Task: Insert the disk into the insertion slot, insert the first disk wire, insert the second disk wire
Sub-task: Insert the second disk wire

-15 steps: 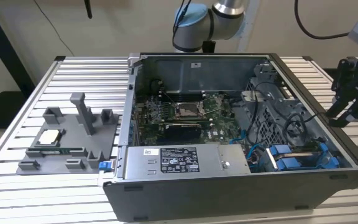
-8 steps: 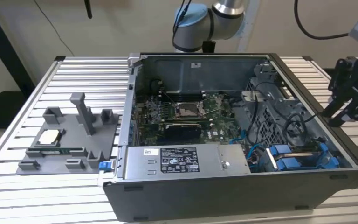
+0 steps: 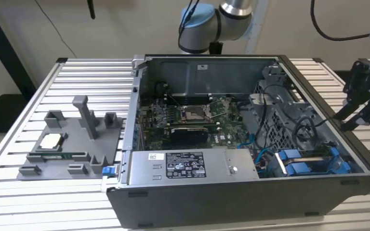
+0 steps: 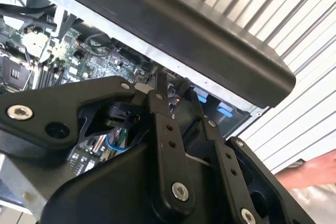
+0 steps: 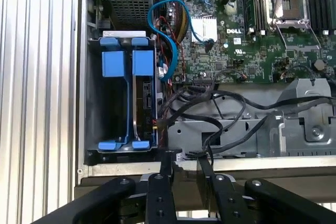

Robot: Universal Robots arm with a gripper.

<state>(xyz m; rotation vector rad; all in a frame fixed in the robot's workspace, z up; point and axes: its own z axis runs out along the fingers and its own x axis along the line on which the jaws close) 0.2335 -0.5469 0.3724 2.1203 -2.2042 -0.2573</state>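
Observation:
The disk stands on edge in its blue carrier inside the drive bay at the front corner of the open computer case. In the exterior view, the disk sits low at the case's right end. My gripper hovers just outside the case's right wall, to one side of the bay. In both wrist views the gripper is open by a narrow gap and holds nothing. Black wires lie loose over the metal bracket beside the bay, and a blue cable loops from the board.
A silver power-supply box fills the case's front, with the motherboard behind it. A grey fixture with small parts stands on the slatted table at the exterior view's left. A person's hand shows beyond the case wall.

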